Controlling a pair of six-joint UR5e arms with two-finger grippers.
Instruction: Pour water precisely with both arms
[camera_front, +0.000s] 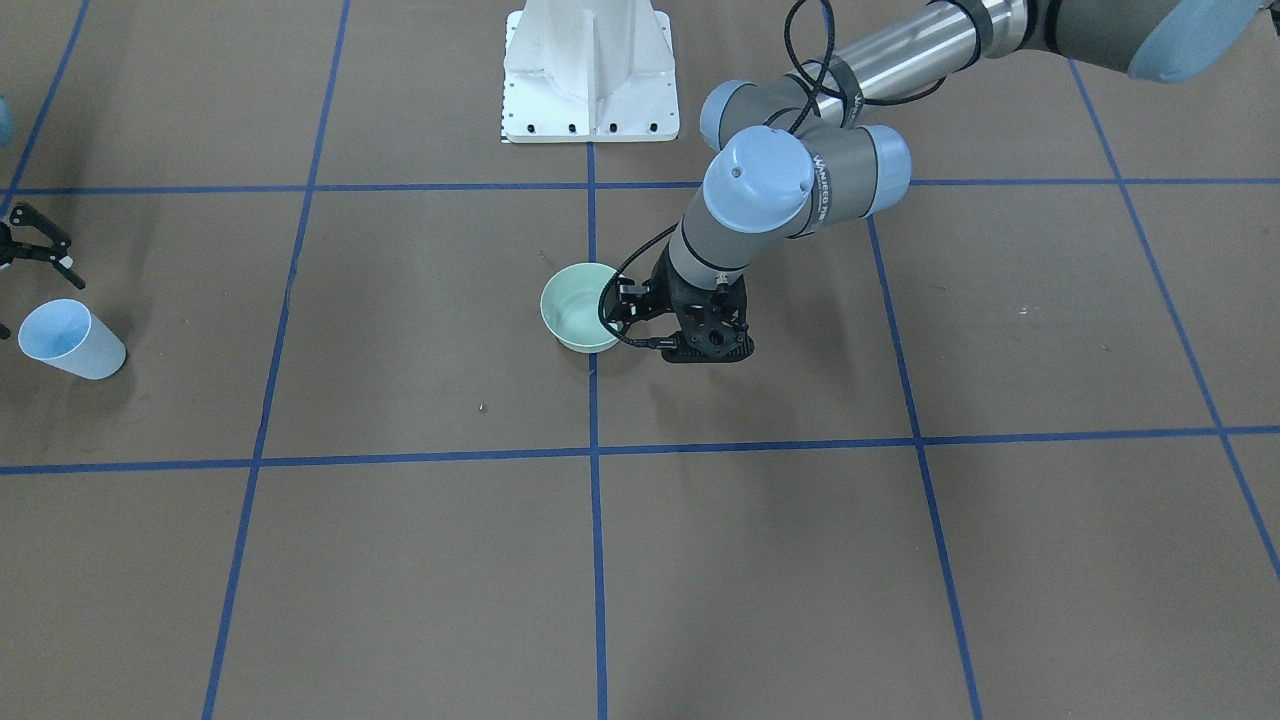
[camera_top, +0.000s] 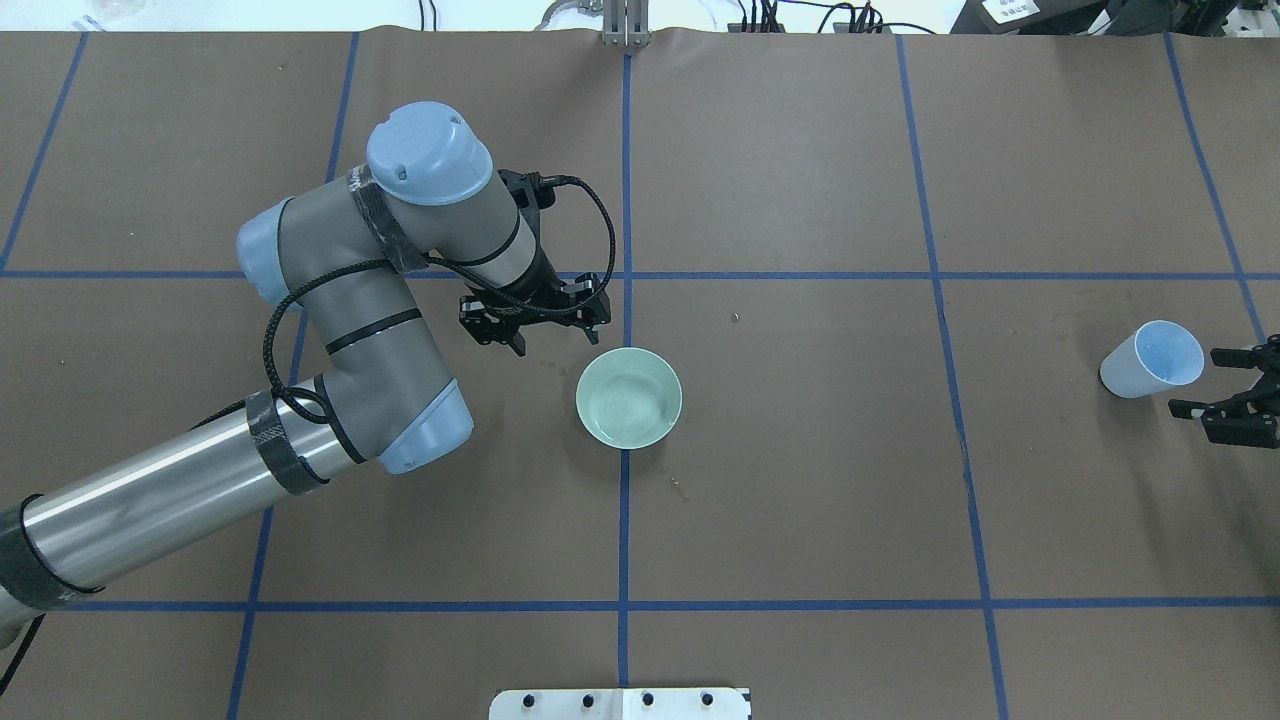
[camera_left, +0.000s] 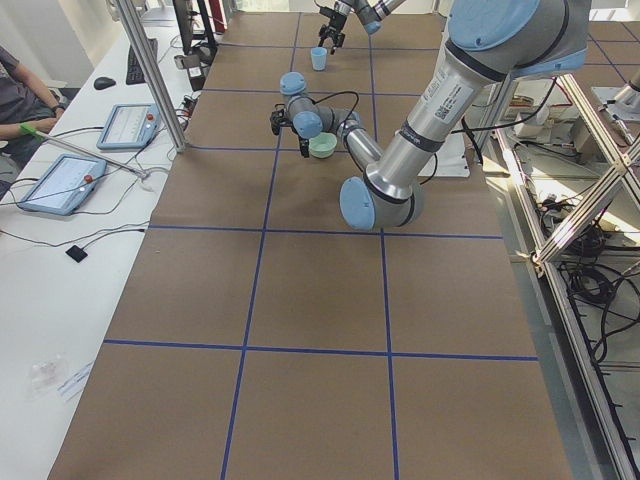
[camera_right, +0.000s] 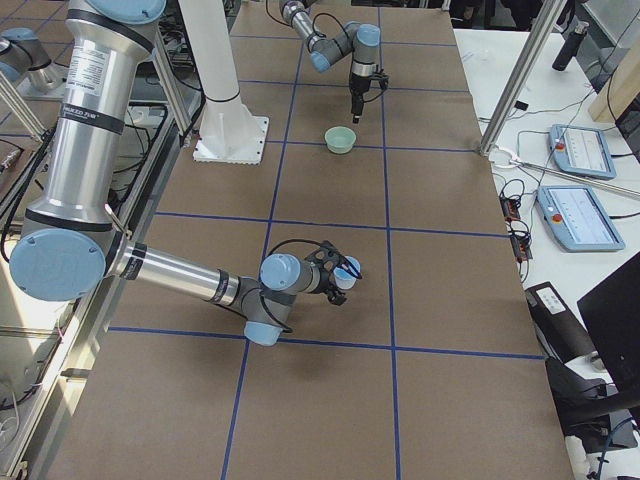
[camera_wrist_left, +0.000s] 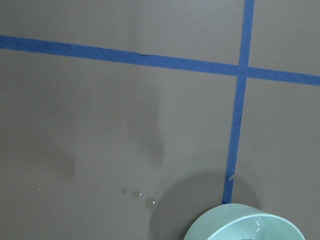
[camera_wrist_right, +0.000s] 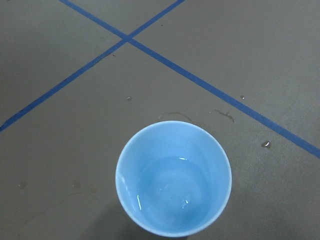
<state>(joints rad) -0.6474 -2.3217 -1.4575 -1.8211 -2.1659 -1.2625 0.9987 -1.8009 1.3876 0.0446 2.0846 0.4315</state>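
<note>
You look straight down into a blue cup (camera_wrist_right: 173, 178), water (camera_wrist_right: 172, 192) glinting at its bottom, standing on the brown table (camera_wrist_right: 50, 150) below two crossing tape lines (camera_wrist_right: 126, 38), droplets (camera_wrist_right: 266, 144) nearby.

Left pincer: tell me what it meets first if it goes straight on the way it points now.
The left pincer points down, so it would probably meet the bare table just beside the green bowl, not the bowl; depth is unclear, so the rim may be close.
</note>
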